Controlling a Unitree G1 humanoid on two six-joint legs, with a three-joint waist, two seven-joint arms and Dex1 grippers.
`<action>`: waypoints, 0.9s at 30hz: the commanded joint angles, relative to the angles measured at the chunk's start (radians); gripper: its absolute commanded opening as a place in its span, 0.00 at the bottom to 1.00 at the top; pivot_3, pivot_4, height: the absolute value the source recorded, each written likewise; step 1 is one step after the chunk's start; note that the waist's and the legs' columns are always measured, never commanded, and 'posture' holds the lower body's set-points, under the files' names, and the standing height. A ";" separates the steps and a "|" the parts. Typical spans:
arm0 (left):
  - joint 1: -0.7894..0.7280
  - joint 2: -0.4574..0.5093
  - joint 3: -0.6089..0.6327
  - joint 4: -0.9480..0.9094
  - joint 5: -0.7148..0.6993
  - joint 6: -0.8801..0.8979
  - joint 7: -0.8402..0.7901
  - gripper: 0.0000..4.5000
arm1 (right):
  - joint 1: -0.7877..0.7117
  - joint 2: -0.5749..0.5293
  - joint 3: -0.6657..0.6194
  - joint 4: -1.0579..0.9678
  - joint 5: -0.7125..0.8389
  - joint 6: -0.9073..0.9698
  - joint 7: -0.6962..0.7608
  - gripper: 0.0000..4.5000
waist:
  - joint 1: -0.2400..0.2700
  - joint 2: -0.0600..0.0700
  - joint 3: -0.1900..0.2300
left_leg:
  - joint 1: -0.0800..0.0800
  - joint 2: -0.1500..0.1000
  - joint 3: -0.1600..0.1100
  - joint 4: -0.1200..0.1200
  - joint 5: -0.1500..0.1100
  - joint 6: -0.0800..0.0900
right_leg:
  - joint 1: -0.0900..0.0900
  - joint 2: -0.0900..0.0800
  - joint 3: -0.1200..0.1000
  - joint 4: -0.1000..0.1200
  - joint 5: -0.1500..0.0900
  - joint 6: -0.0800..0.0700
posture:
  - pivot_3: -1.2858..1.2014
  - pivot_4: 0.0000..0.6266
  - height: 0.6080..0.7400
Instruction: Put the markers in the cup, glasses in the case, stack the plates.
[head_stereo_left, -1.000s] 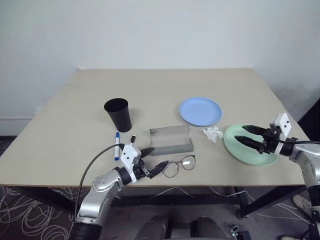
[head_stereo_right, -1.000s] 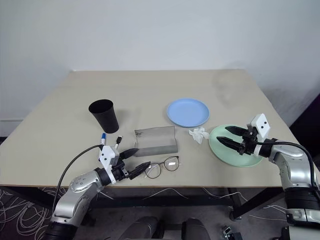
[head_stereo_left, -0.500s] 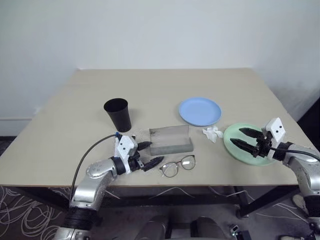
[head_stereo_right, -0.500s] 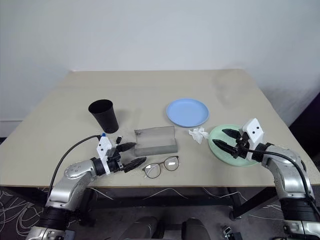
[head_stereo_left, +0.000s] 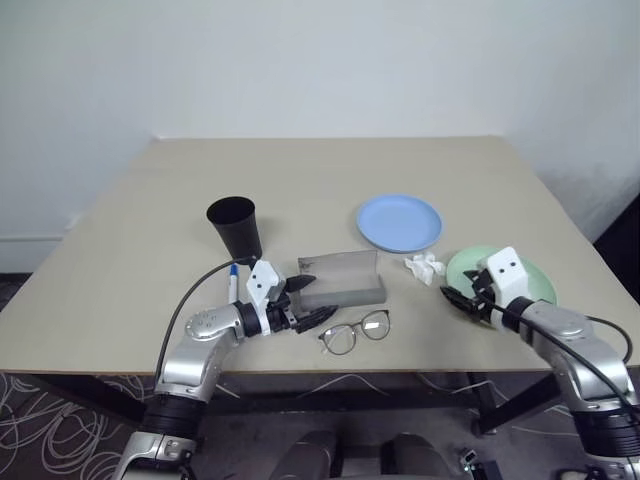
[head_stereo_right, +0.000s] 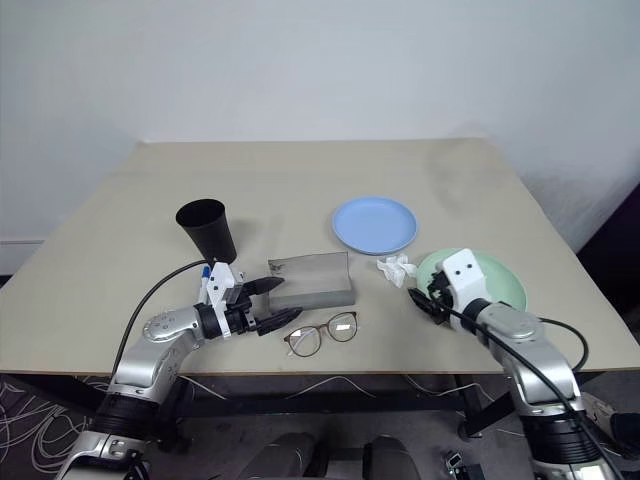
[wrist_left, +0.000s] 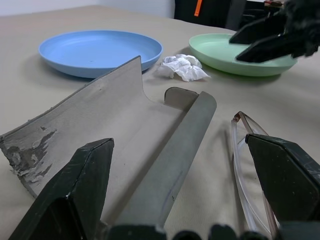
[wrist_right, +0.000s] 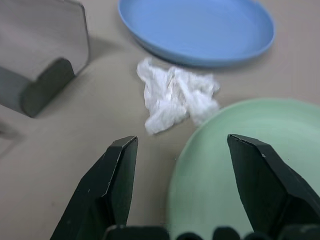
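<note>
The left pincer, fingers spread and empty, hovered at lower centre-left beside the open case and the glasses, while the right pincer, likewise released, straddled the green plate's near edge at lower right.

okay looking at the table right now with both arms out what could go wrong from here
1. The right gripper hangs open at the near edge of the green plate, with the tissue just beyond. Closing there could pinch the tissue or push the plate instead of gripping it.

2. The left gripper is open between the grey case and the glasses. Pushing forward could shove the case or bend the thin frame.
</note>
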 joint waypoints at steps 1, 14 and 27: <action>0.007 0.007 0.014 -0.076 -0.024 0.006 -0.010 1.00 | -0.040 0.022 0.027 -0.004 -0.090 -0.007 -0.094 0.69 | 0.000 0.000 0.000 | 0.000 0.000 0.000 0.000 0.000 0.000 | 0.000 0.000 0.000 0.000 0.000 0.000 | 0.52 0.00 0.97; 0.018 0.004 0.009 -0.120 -0.034 0.035 -0.004 1.00 | -0.049 0.084 0.085 -0.015 -0.211 0.064 -0.181 0.69 | 0.000 0.000 0.000 | 0.001 0.000 0.000 0.000 0.000 0.000 | 0.000 0.001 0.000 0.001 0.001 0.000 | 0.52 0.00 0.97; 0.006 -0.001 0.007 -0.117 -0.030 0.031 -0.003 1.00 | -0.065 0.088 0.109 -0.014 -0.258 0.103 -0.177 0.01 | -0.001 0.000 0.000 | 0.001 0.000 0.000 0.002 0.000 0.000 | 0.001 0.001 0.000 0.001 0.001 0.000 | 0.52 0.00 0.97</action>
